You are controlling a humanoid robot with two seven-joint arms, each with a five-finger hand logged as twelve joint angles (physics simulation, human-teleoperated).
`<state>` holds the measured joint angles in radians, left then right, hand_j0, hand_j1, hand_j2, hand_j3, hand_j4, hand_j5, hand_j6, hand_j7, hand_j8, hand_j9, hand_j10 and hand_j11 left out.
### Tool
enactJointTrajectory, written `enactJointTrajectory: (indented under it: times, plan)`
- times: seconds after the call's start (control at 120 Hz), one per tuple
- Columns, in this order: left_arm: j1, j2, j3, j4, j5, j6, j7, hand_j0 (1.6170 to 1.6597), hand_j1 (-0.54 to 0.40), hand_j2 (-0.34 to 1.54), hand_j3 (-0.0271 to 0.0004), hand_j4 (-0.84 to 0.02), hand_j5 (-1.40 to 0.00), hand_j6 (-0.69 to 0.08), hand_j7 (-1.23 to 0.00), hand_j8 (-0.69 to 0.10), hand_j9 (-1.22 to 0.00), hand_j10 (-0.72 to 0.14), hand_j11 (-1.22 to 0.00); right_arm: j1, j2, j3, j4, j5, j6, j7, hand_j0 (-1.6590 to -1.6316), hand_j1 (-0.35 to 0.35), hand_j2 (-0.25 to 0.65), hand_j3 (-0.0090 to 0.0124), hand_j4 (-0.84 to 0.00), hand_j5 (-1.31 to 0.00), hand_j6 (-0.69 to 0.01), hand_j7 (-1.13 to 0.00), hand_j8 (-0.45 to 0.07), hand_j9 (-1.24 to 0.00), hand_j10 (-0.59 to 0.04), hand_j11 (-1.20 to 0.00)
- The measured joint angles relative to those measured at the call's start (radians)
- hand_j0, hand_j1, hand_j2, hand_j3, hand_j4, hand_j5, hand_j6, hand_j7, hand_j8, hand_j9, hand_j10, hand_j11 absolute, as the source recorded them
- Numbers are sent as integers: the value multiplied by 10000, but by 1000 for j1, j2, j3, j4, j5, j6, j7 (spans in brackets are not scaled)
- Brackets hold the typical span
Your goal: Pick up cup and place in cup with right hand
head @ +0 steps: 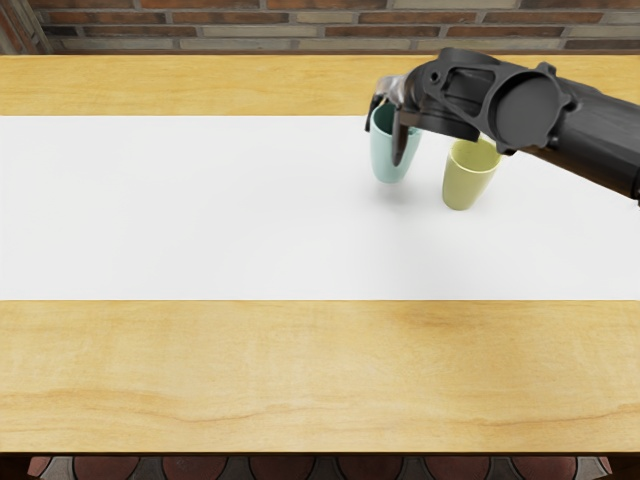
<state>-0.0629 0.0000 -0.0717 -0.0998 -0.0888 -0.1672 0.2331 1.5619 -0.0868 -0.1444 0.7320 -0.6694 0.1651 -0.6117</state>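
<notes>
Teal cup [383,160] is held between fingers of the right hand [420,103].

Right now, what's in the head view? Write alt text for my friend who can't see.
The right robot hand has its fingers around a light blue cup. A yellow-green cup stands just to its right, on a white strip across a wooden table.

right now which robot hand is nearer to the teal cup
Right. The right robot hand is at the teal cup, its fingers closed about the upper part near the rim; the left robot hand is out of view.
</notes>
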Motion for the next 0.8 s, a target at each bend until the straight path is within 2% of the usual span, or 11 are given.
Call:
enactJointTrajectory:
  times: [0.3, 0.583, 0.633, 0.65, 0.675, 0.708, 0.725, 0.758, 0.775, 0.783, 0.8]
  plan:
    - [2, 0, 1, 0, 0, 0, 0, 16581, 3491, 1, -2, -4, -1, -5, -1, -5, -1, -3, 0, 64, -96, 31, 37, 6, 68, 0, -16478, 892, -422, 1, -4740, -8848, -2487, -7674, -1486, -8291, -2884, -8234]
    - [2, 0, 1, 0, 0, 0, 0, 16581, 3490, 1, -2, -4, -2, -5, -1, -5, -1, -3, -1, 70, -280, 60, 231, 5, 63, 0, -16487, 1065, -306, 7, -4502, -9230, -2270, -7914, -1310, -8541, -2590, -8493]
    - [2, 0, 1, 0, 0, 0, 0, 16581, 3491, 1, -1, -4, -1, -5, -1, -5, 0, -3, 0, 66, -306, 62, 257, 6, 61, 0, -16482, 1032, -506, -8, -4496, -9279, -2201, -7980, -1266, -8625, -2678, -8565]
    - [2, 0, 1, 0, 0, 0, 0, 16581, 3491, 1, -1, -4, -1, -5, -1, -5, 0, -3, 0, 64, -313, 63, 265, 6, 61, 0, -16484, 1088, -402, 4, -4424, -9327, -2206, -8002, -1073, -8668, -2680, -8588]
    - [2, 0, 1, 0, 0, 0, 0, 16581, 3491, 1, -1, -4, -1, -5, 0, -5, 0, -3, 0, 62, -325, 64, 275, 6, 60, 0, -16480, 1068, -426, -7, -4383, -9380, -2194, -8031, -1020, -8724, -2771, -8616]
    - [2, 0, 1, 0, 0, 0, 0, 16581, 3491, 1, -1, -4, -1, -5, 0, -4, 0, -3, 0, 60, -340, 65, 290, 6, 59, 0, -16473, 1003, -641, -9, -4297, -9402, -2134, -8065, -985, -8769, -2778, -8653]
    - [2, 0, 1, 0, 0, 0, 0, 16581, 3491, 1, -1, -4, -1, -5, 0, -4, 0, -3, 0, 59, -348, 65, 297, 6, 58, 1, -16475, 1059, -522, 4, -4311, -9409, -2182, -8080, -932, -8777, -2657, -8681]
    - [2, 0, 1, 0, 0, 0, 0, 16581, 3491, 1, -1, -4, 0, -5, 0, -4, 0, -3, 1, 58, -362, 66, 310, 6, 58, 0, -16470, 1004, -645, -7, -4232, -9435, -2062, -8111, -957, -8816, -2826, -8704]
    - [2, 0, 1, 0, 1, 0, 0, 16581, 3491, 1, -1, -4, -1, -5, 0, -4, 0, -3, 1, 57, -369, 66, 317, 6, 57, 0, -16470, 1037, -575, 1, -4227, -9455, -2093, -8131, -929, -8831, -2742, -8716]
    - [2, 0, 1, 0, 1, 0, 0, 16581, 3491, 1, -1, -4, 0, -5, 0, -4, 0, -3, 1, 57, -372, 66, 320, 6, 57, 0, -16467, 1012, -719, -10, -4194, -9459, -2091, -8141, -922, -8840, -2776, -8722]
    - [2, 0, 1, 0, 0, 0, 0, 16581, 3491, 0, -1, -4, 0, -5, 0, -4, 0, -3, 1, 57, -377, 67, 325, 6, 57, 0, -16467, 1020, -684, -5, -4143, -9463, -2028, -8161, -913, -8850, -2810, -8728]
